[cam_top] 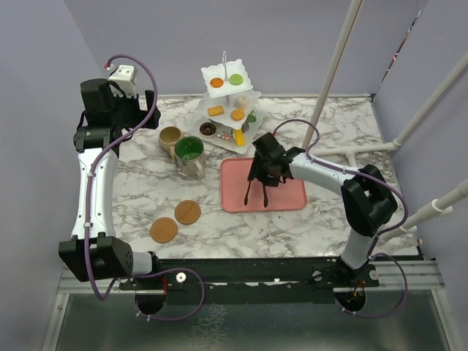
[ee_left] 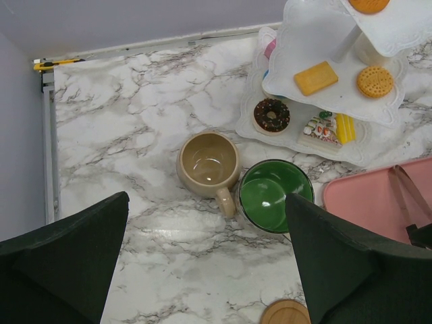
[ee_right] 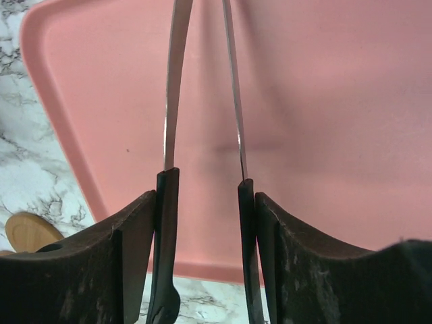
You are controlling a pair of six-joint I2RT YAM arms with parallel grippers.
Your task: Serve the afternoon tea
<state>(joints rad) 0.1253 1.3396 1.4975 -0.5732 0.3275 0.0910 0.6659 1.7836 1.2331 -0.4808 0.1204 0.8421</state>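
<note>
The white three-tier stand stands upright at the back of the table. The beige mug and green-inside mug sit to its left, the beige handle pointing at the green one. The left gripper hangs wide open above them, while the right gripper pinches tongs that point down over the pink tray.

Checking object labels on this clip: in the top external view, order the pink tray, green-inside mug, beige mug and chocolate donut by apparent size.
1. pink tray
2. green-inside mug
3. beige mug, only slightly smaller and a bit farther from the camera, so this pair is unsure
4. chocolate donut, clearly smallest
</note>
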